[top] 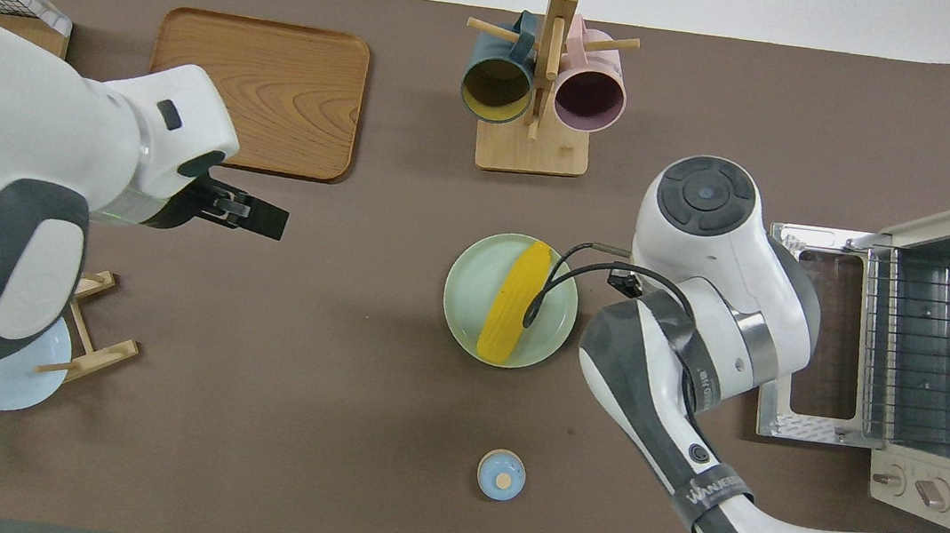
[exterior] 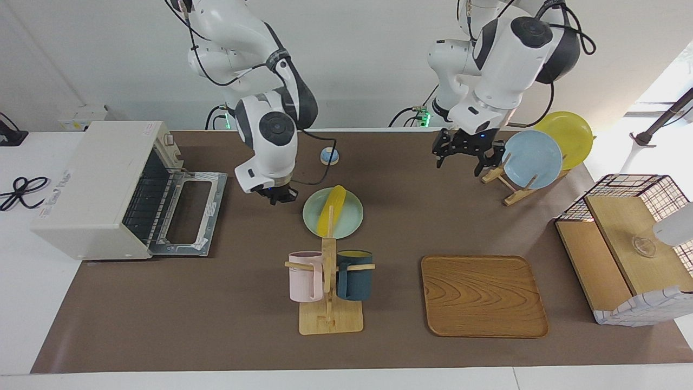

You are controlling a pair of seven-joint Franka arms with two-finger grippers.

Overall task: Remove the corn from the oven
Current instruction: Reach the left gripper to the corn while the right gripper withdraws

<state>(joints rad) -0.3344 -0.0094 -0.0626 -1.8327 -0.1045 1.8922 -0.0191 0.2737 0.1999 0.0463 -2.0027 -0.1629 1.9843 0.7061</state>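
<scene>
Surroundings: a wooden mug rack with a pink mug and a dark blue mug stood just beside the plate, farther from the robots; a wooden tray lay toward the left arm's end of the counter; a small blue lid sat nearer to the robots than the plate.
Plate stand: a wooden stand held a blue plate and a yellow plate.
Box: a wire-framed wooden box sat at the left arm's end.
Corn: the corn, bumpy, bright yellow and tapered, lay slantwise on the pale green plate mid-counter, well apart from the oven.
Oven: the oven, off-white, stood at the right arm's end, its door dropped flat, wire rack bare.
Right tool: the right tool hung clenched and empty over the counter between the oven door and the plate.
Left tool: the left tool hung released, holding nothing, beside the plate stand.
</scene>
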